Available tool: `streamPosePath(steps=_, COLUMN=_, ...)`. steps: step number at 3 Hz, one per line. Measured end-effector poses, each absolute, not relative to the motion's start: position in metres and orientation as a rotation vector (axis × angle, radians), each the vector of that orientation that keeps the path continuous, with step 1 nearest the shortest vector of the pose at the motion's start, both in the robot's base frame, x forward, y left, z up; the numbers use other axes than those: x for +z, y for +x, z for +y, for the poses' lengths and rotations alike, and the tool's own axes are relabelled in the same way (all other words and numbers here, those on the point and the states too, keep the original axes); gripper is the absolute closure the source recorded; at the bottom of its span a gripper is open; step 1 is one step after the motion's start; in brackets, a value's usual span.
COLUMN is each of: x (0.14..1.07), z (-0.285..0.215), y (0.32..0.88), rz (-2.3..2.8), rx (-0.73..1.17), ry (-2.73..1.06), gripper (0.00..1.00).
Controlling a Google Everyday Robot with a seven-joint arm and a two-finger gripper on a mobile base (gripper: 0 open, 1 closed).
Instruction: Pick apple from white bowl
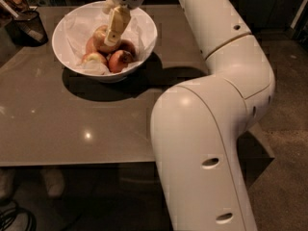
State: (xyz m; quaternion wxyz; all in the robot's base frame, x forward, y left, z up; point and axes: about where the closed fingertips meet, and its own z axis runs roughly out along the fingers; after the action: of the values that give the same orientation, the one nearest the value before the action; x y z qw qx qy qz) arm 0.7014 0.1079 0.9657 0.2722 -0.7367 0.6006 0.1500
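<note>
**A:** Where is the gripper?

**B:** The gripper (114,30) hangs into the white bowl (142,52) from the 12 o'clock side. It is at the end of the big cream arm (216,105) that fills the right of the view. Its tip is low, over the middle of the bowl.

**A:** And the apple?

**B:** The apple (99,38), the large yellow-gold one with a reddish blush, sits in the middle of the bowl on top of the heap. Crumpled white paper (77,30) lines the bowl around it. From the gripper's tip the apple lies at about 8 o'clock. The cream tip crosses in front of the apple's right side, touching it or very nearly so.

**A:** Is it clenched on the fruit, or released?

**B:** I cannot tell. The gripper overlaps the apple from this angle, and its far side is hidden.

**A:** What else is in there?

**B:** Smaller apples (120,60), redder ones, lie at about 5 and 7 o'clock from the big one, pressed against it. Another shows at 3 o'clock, just past the gripper.

**A:** And around the bowl?

**B:** It stands on a grey-brown table (72,124), toward the far left. A dark mesh cup (29,27) is at 9 o'clock from the bowl, apart from it.
</note>
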Motion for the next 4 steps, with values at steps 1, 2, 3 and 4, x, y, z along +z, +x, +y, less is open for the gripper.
streamPosePath(steps=1, x=0.96, z=0.112, y=0.701, rz=1.616, rx=0.433, ry=-1.985, gripper=0.22)
streamPosePath(steps=2, x=0.955, z=0.116, y=0.702, rz=1.615, rx=0.456, ry=-1.988, gripper=0.23)
streamPosePath(steps=3, x=0.95, z=0.119, y=0.702, rz=1.61, rx=0.489, ry=-1.988, gripper=0.23)
streamPosePath(steps=4, x=0.944, z=0.12, y=0.702, rz=1.61, rx=0.522, ry=-1.984, gripper=0.22)
